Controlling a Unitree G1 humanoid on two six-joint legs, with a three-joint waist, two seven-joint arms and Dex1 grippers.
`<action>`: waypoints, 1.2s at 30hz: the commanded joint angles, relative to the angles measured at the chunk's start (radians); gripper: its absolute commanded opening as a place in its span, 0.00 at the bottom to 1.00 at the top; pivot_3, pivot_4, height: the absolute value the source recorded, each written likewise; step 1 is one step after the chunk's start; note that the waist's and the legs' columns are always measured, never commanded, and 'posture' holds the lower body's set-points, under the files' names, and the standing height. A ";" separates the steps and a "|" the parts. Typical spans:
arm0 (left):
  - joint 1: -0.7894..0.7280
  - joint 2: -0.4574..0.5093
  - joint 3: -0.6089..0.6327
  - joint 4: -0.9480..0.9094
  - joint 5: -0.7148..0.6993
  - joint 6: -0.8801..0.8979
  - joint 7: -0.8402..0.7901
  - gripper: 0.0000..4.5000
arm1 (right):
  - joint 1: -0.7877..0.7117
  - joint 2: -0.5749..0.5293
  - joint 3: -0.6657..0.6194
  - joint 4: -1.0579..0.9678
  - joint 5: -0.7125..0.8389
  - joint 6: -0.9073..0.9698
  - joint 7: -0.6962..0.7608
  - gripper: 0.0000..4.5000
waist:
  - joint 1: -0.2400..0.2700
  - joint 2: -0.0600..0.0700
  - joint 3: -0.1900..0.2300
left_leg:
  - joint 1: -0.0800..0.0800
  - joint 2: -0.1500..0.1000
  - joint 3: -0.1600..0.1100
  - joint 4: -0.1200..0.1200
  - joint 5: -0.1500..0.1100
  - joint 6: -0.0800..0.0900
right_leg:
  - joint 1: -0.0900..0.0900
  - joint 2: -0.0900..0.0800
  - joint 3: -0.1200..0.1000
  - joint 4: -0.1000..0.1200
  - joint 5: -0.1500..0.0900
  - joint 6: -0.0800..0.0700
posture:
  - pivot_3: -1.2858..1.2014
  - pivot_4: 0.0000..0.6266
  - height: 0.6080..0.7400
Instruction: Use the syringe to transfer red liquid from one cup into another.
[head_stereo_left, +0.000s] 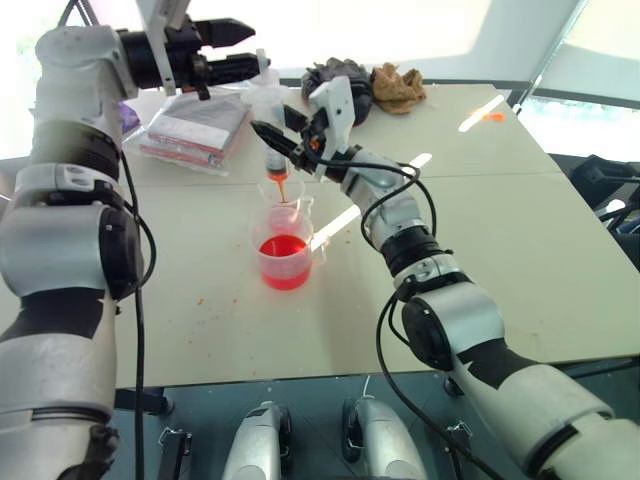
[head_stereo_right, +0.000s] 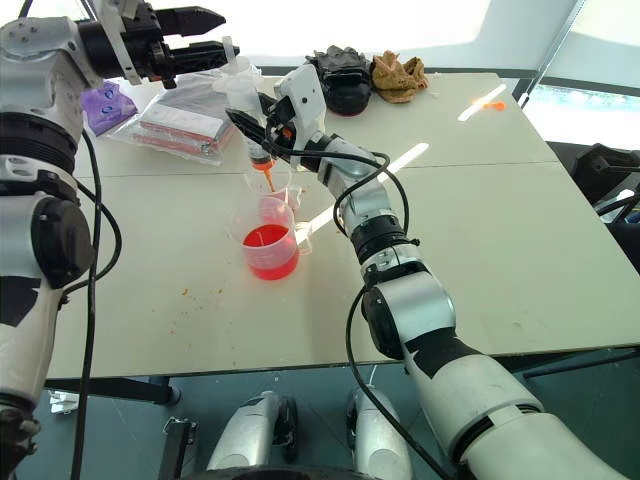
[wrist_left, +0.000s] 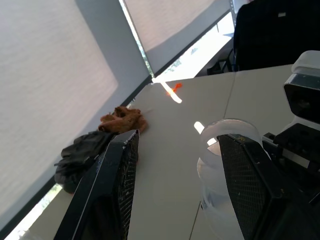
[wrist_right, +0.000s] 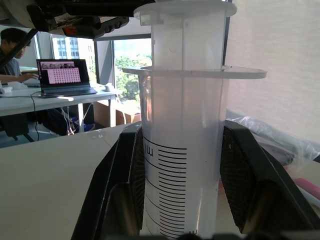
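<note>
Up close, your right wrist view showed the barrel's printed scale and a person at a laptop, details the head views lacked. Your right tool was clamped on the syringe, upright, orange tip over the narrower cup. Your left tool hung with fingers apart, holding nothing, at the plunger top. Red liquid sat in the wider cup on the counter.

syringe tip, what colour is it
Orange: the syringe tip shows best in the right eye view, just above the narrower cup.
</note>
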 joint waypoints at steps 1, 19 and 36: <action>0.010 -0.005 -0.016 -0.005 0.018 -0.010 -0.041 0.57 | -0.048 0.013 -0.019 -0.031 0.012 -0.040 -0.013 0.35 | 0.000 0.000 0.000 | 0.000 0.000 0.000 0.000 0.000 0.000 | 0.000 0.000 0.000 0.000 0.000 0.000 | 0.52 0.24 1.00; 0.100 -0.017 -0.050 -0.028 0.068 -0.051 -0.064 0.57 | -0.063 0.000 -0.043 -0.086 0.037 -0.012 -0.014 0.35 | 0.000 0.000 0.000 | 0.000 0.000 0.000 0.000 0.000 0.000 | 0.000 0.000 0.000 0.000 0.000 0.000 | 0.52 0.24 1.00; 0.323 0.160 0.205 -0.422 -0.215 0.374 0.005 0.57 | -0.007 -0.047 -0.081 -0.376 0.134 0.188 -0.045 0.35 | -0.023 0.000 0.001 | 0.000 0.001 -0.002 0.000 0.000 0.000 | 0.000 0.000 0.000 0.001 0.000 0.000 | 0.52 0.24 1.00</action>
